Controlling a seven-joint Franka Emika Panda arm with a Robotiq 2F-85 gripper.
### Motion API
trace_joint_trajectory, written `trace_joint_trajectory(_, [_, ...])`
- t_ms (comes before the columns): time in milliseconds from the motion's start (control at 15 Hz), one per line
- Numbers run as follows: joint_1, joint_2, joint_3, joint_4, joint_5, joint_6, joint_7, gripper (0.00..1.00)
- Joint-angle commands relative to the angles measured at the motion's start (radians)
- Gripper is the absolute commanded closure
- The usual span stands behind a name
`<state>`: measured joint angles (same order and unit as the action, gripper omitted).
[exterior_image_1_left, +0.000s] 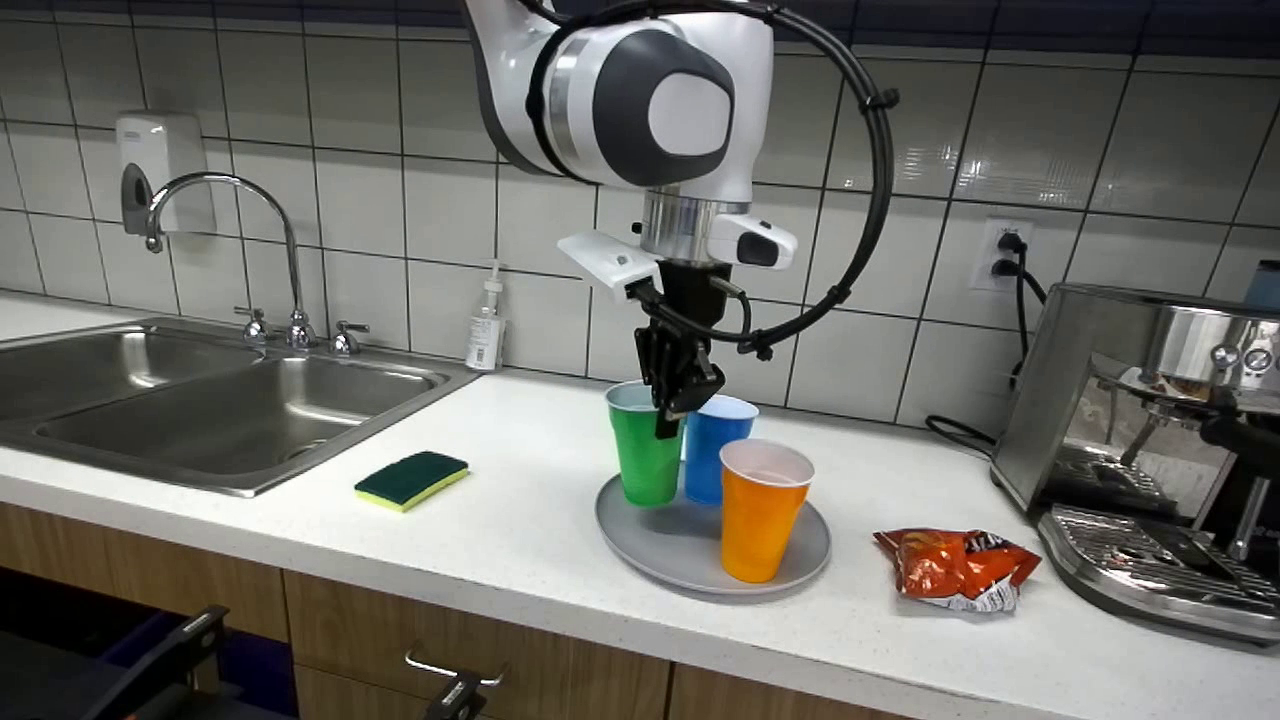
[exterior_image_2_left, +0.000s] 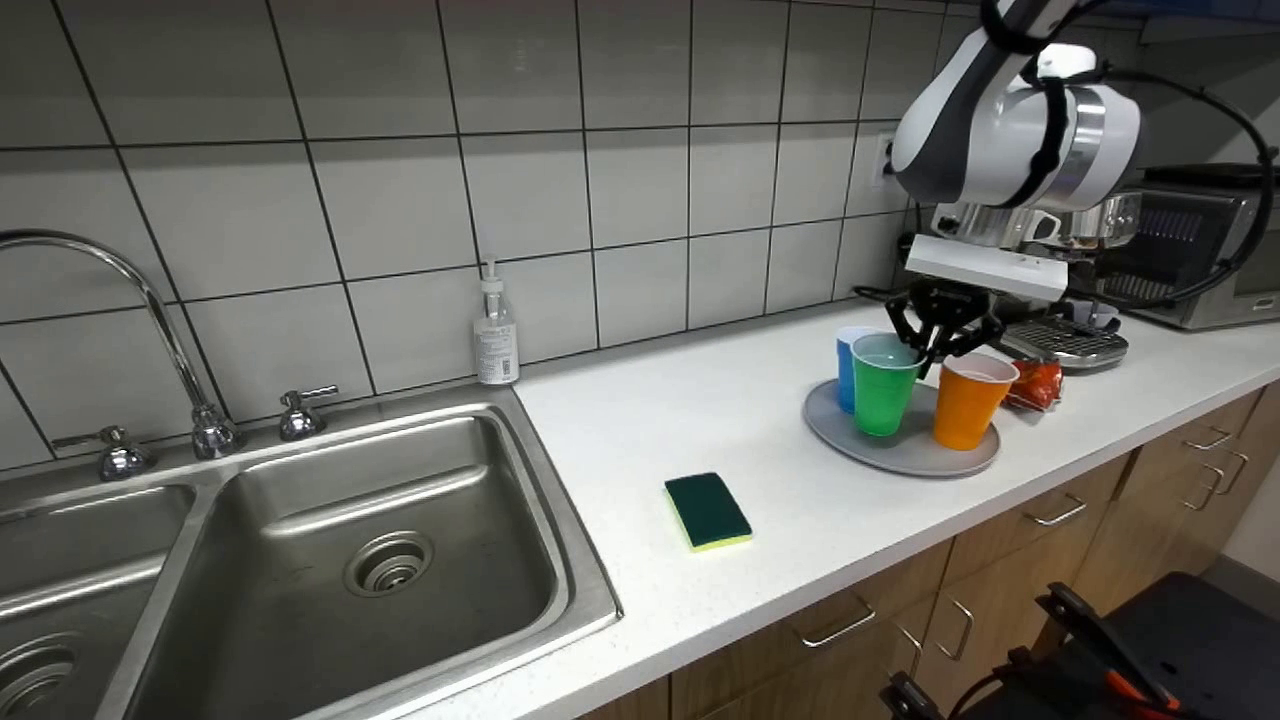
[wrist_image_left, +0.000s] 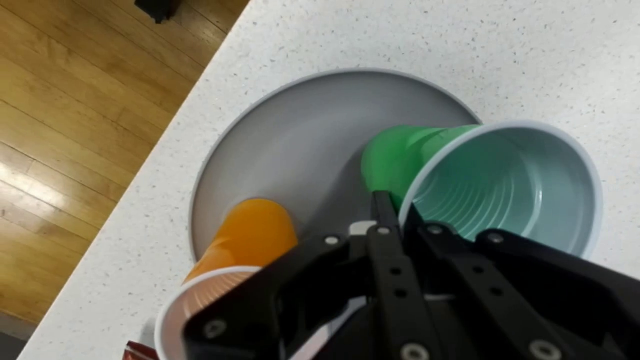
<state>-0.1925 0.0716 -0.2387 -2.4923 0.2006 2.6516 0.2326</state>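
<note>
My gripper (wrist_image_left: 398, 214) points down at the wall of a green cup (wrist_image_left: 390, 157). One finger is outside the cup and one is inside, with the pale rim between them; the fingers are close together on it. The gripper also shows in both exterior views (exterior_image_1_left: 668, 420) (exterior_image_2_left: 928, 362). The green cup (exterior_image_1_left: 645, 460) (exterior_image_2_left: 882, 400) is upright at the plate's sink side; I cannot tell whether its base touches the plate. A blue cup (exterior_image_1_left: 710, 460) (exterior_image_2_left: 846, 375) and an orange cup (exterior_image_1_left: 758, 520) (exterior_image_2_left: 965, 410) stand on the grey plate (exterior_image_1_left: 650, 550) (exterior_image_2_left: 840, 435). In the wrist view the blue cup is mostly hidden.
A green and yellow sponge (exterior_image_1_left: 410, 480) (exterior_image_2_left: 708, 508) lies between plate and sink (exterior_image_1_left: 240, 480). A red snack bag (exterior_image_1_left: 960, 565) and a coffee machine (exterior_image_1_left: 1150, 450) are on the plate's other side. A soap bottle (exterior_image_2_left: 496, 340) stands by the tiled wall.
</note>
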Motion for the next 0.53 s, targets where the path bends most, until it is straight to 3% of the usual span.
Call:
trace_joint_trajectory(0, [-0.008,0.026,0.001,0.005,-0.007,0.032,0.036,0.99])
trace_joint_trajectory(467, [-0.003,0.054,0.002,0.007,0.000,0.053,0.046,0.99])
